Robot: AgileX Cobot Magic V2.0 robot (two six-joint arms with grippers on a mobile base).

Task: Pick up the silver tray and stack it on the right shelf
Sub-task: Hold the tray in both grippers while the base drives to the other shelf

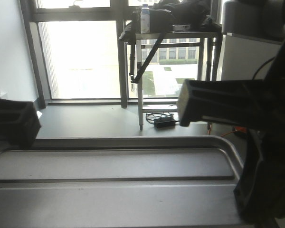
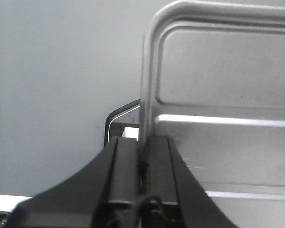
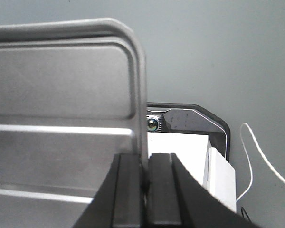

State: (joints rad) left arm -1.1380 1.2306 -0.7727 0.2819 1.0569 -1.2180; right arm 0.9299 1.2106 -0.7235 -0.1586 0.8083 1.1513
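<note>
Silver tray (image 1: 114,166): shallow, rectangular, shiny steel with rounded corners, a flared rim and long raised ridges across the flat bottom. It hangs between the two pincers and a black-edged base with white boxes shows beneath it, above the grey floor.

Left pincer (image 2: 142,161): the black flat fingers (image 2: 126,175) are closed down to a sliver, pinching the tray's rim. The pan spreads away to the pincer's right.

Right pincer (image 3: 146,175): same hold on the opposite rim, jaws nearly together with only the steel edge between them. The pan lies to this pincer's left.

Progress, as we judge it: the grab is done and the tray is carried on both sides. The stacking is all to come. We see no roller shelf in any view, so the rack has yet to be found or faced.

Outward: beyond the right pincer, a white box (image 3: 218,180) and a thin white cable (image 3: 261,152). Ahead of both pincers, a steel-framed table (image 1: 171,35) bearing a white bottle (image 1: 145,18), a black power brick (image 1: 164,122) on the floor, and bright windows behind.
</note>
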